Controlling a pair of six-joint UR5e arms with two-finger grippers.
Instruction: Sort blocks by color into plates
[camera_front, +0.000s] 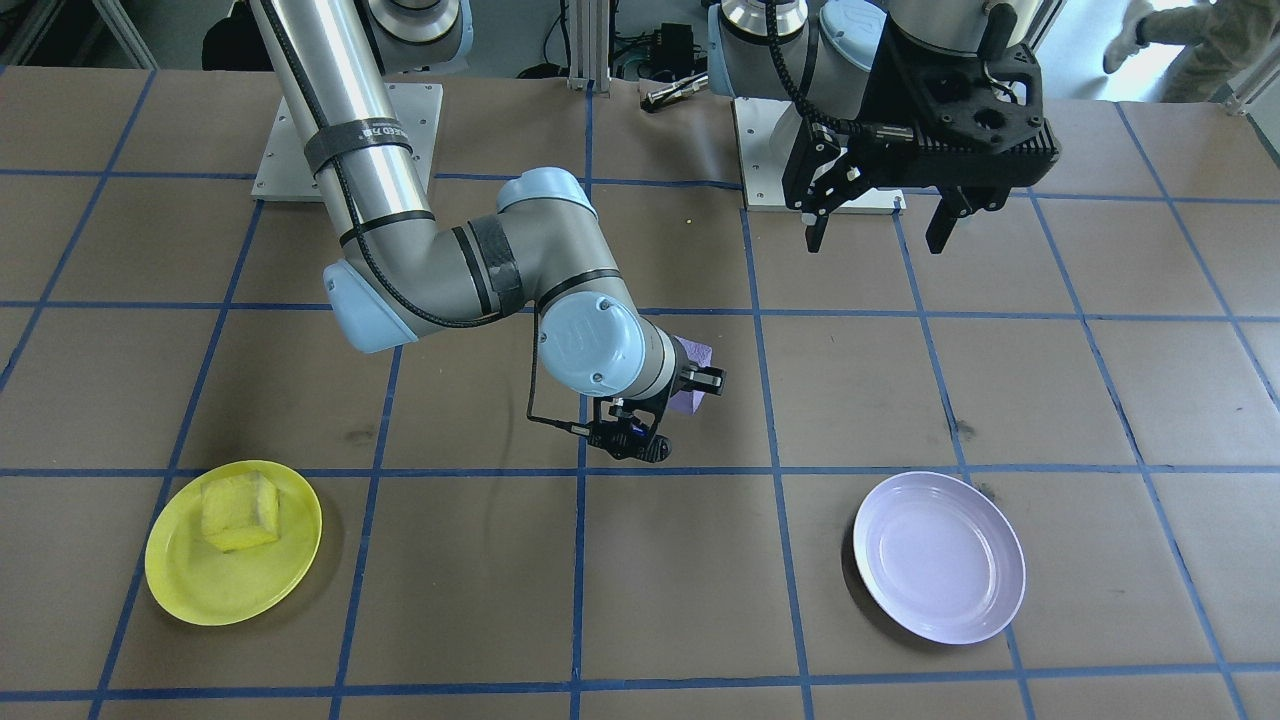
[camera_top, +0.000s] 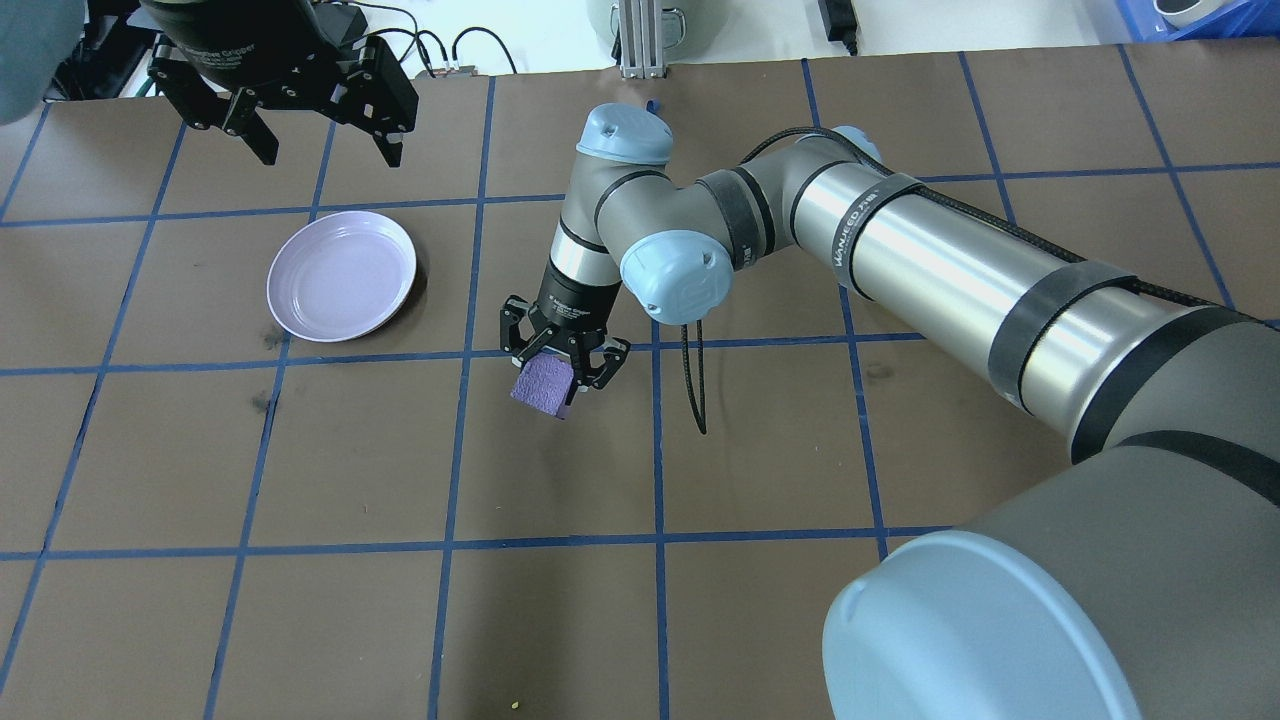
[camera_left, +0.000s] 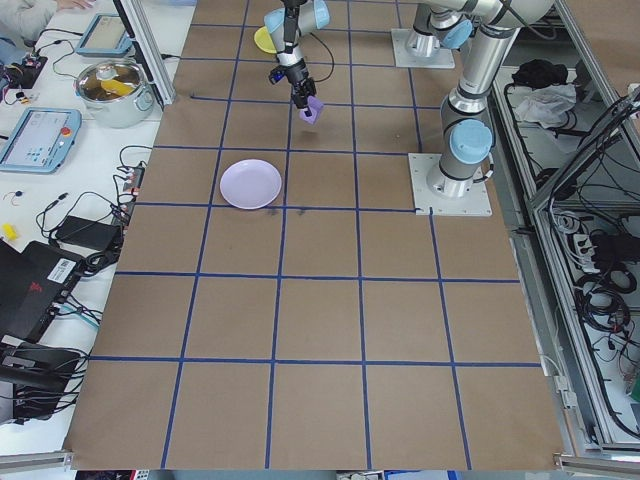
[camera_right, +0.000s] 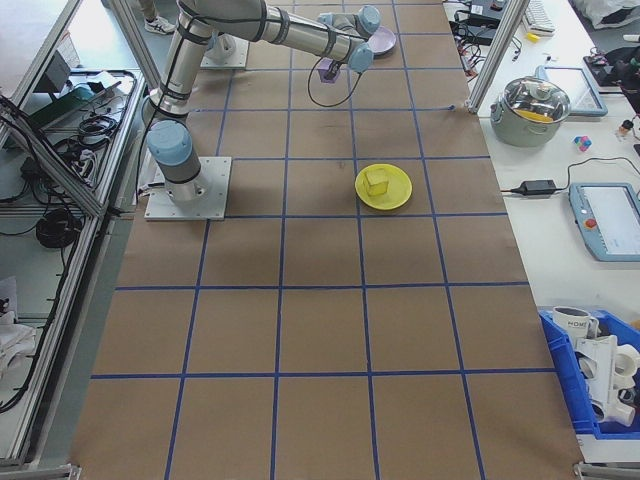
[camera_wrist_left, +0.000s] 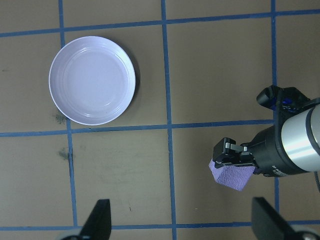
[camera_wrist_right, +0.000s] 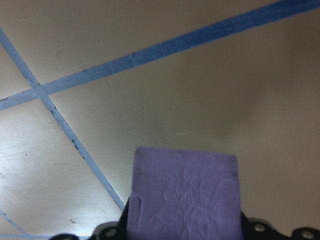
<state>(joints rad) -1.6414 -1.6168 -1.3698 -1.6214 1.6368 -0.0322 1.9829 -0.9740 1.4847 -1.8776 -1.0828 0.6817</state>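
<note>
- carrying a purple block (camera_top: 541, 383) above the brown table (camera_top: 760, 460), the right claw (camera_top: 560, 372) is seen with its fingers closed on the block's sides; the cube is held clear of the paper, as the right wrist view shows by the table lying well below it.
- the left claw (camera_top: 312, 136) is pictured hanging high over the table, its two fingers spread wide and nothing held between them.
- the purple plate (camera_top: 342, 274) is shown bare, resting on the table on the robot's left side, well apart from the held block; in the overhead view it lies to the left of the block and farther from the robot.
- the relation on which the coming move is judged to turn: the plate lies across two blue tape lines from the loaded claw, toward the left arm's half, so the right arm would have to be carried over those lines before any release.
- the left claw is the nearer of the two to the plate, yet the block is in the right one, and no hand-over is indicated.
- the yellow block (camera_front: 240, 511) is seen already lying in the yellow plate (camera_front: 290, 570), far off on the robot's right, so that half of the sorting is judged done.
- the cube has no long axis to speak of; it is held slightly turned against the tape grid.
</note>
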